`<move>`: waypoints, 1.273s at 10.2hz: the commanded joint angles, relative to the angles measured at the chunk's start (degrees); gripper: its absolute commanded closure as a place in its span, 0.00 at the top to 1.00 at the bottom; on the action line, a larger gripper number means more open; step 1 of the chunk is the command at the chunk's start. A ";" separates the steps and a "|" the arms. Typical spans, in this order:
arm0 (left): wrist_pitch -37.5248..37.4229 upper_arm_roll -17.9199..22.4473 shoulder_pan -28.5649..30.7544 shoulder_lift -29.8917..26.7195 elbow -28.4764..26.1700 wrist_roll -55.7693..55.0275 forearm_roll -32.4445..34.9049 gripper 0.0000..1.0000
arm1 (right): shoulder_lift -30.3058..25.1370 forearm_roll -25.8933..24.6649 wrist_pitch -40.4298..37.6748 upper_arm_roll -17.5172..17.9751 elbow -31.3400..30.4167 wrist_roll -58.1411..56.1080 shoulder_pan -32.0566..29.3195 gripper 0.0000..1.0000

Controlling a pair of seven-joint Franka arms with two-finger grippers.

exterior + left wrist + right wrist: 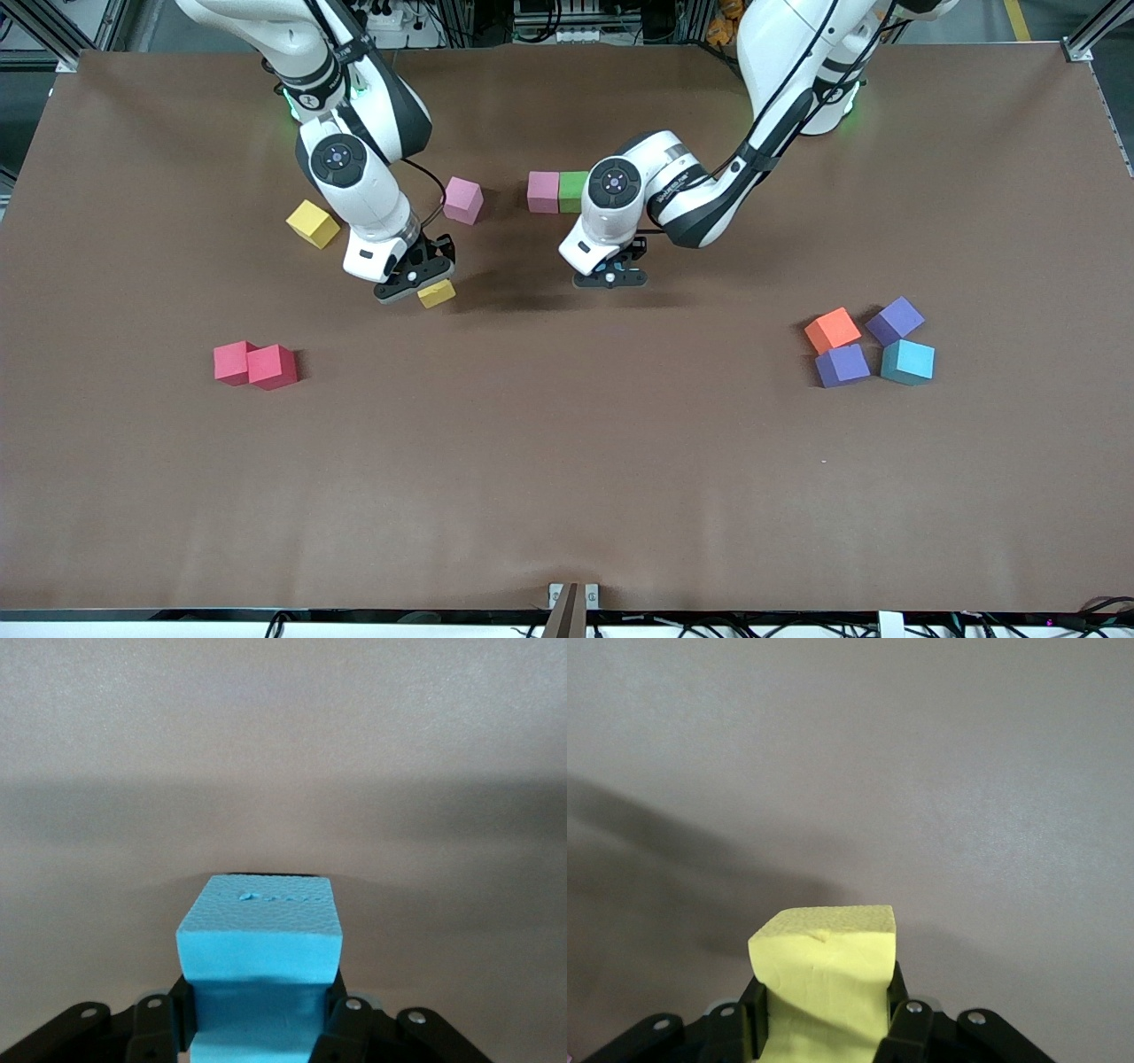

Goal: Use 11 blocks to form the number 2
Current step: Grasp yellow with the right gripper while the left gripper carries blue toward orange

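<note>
On the brown bench [567, 461], seen from the front, the right gripper [416, 282] holds a yellow block [437, 293] in the air, and the left gripper [609, 275] hangs over the middle. A pink block [543, 192] touches a green block [572, 191] beside the left arm.

In the left wrist view, the left gripper [261, 1023] clamps a light blue block [261, 935].

In the right wrist view, the right gripper [824, 1014] pinches the yellow block [824, 966].
</note>
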 commanded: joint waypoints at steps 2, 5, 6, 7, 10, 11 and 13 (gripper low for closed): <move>0.76 -0.18 -0.87 -0.65 -0.88 -1.37 1.43 0.06 | -1.14 -0.38 -1.09 0.34 -0.12 1.27 -0.68 0.22; 0.76 -0.18 -1.57 -0.47 -0.97 -1.28 1.43 0.06 | -1.23 -0.38 -1.09 0.34 -0.12 3.10 -0.69 0.22; 0.76 -0.18 -1.58 -0.21 -1.14 -1.28 1.43 0.06 | -1.23 -0.38 -1.09 0.42 -0.12 4.33 -0.60 0.22; 0.76 -0.18 -1.58 0.05 -1.14 -1.20 1.43 0.06 | -1.14 -0.38 -0.92 0.42 -0.12 4.52 -0.51 0.22; 0.76 -0.18 -1.75 0.49 -1.76 -1.20 1.52 0.07 | -0.97 -0.29 -0.65 0.42 -0.03 7.32 -0.33 0.22; 0.76 -0.18 -1.75 0.49 -1.76 -1.11 1.52 0.07 | -0.88 -0.29 -0.83 0.51 0.32 7.42 -0.16 0.22; 0.76 -0.18 -2.10 0.32 -1.76 -0.93 1.52 0.08 | -0.88 -0.29 -0.83 0.51 0.41 8.90 0.46 0.22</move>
